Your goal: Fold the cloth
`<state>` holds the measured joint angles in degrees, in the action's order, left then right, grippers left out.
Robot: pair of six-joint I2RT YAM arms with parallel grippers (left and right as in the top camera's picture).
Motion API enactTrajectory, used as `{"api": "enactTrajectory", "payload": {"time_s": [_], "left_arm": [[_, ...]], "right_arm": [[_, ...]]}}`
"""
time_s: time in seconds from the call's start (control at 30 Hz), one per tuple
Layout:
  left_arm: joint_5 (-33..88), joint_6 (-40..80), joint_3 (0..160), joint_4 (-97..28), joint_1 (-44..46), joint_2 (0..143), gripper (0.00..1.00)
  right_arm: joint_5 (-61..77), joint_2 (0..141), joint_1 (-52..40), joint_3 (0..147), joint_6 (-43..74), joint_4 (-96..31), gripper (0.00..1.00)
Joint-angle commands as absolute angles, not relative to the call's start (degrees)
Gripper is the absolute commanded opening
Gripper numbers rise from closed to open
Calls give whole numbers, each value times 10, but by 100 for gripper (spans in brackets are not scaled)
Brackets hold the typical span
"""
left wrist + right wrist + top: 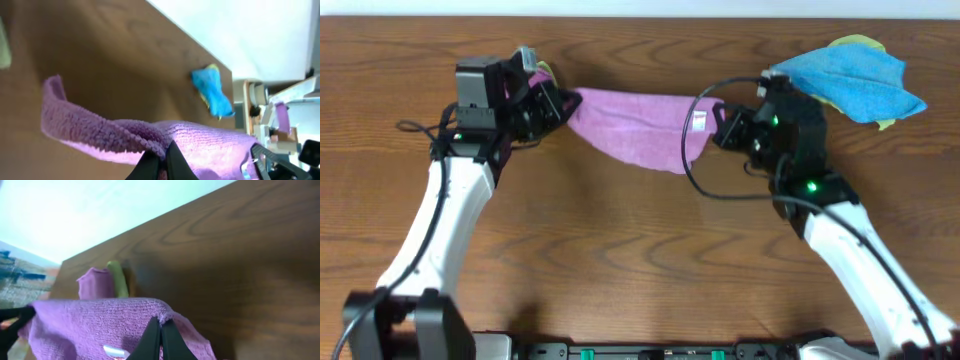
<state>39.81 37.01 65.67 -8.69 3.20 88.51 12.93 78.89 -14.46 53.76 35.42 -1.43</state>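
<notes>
Nearest me, low in the overhead frame, 2 arms reach up across the brown table. Mid-frame, the cloth sags between them, its white tag at the right end. The left gripper is pinched tight on the left end and the right gripper is clamped on the right end. I can't tell whether the lower edge touches the wood.

It looks like the first fold, with 1 edge held up. Next, both grippers should travel together, keeping tension, and lay that edge over the opposite one.

I count 2 lilac cloths and, far upper right, 1 blue cloth. Yellow-green fabric shows in 2 spots: under the blue and behind the left gripper.
</notes>
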Motion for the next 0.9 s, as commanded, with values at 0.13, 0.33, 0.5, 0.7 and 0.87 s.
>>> {"api": "enactTrajectory", "payload": {"time_s": [0.13,0.33,0.5,0.7,0.87], "left_arm": [[391,450,701,9,29,954,6],[408,413,735,-32,29,967,6],[409,310,735,-182,29,967,6],[357,175,733,-378,29,967,6],[334,117,733,-466,29,967,6]], "right_arm": [[96,877,-113,663,294,-17,1],[96,890,-108,719,255,-101,1],[96,886,-108,721,234,-186,1],[90,885,-109,720,211,-315,1],[90,885,-110,718,200,-384,1]]}}
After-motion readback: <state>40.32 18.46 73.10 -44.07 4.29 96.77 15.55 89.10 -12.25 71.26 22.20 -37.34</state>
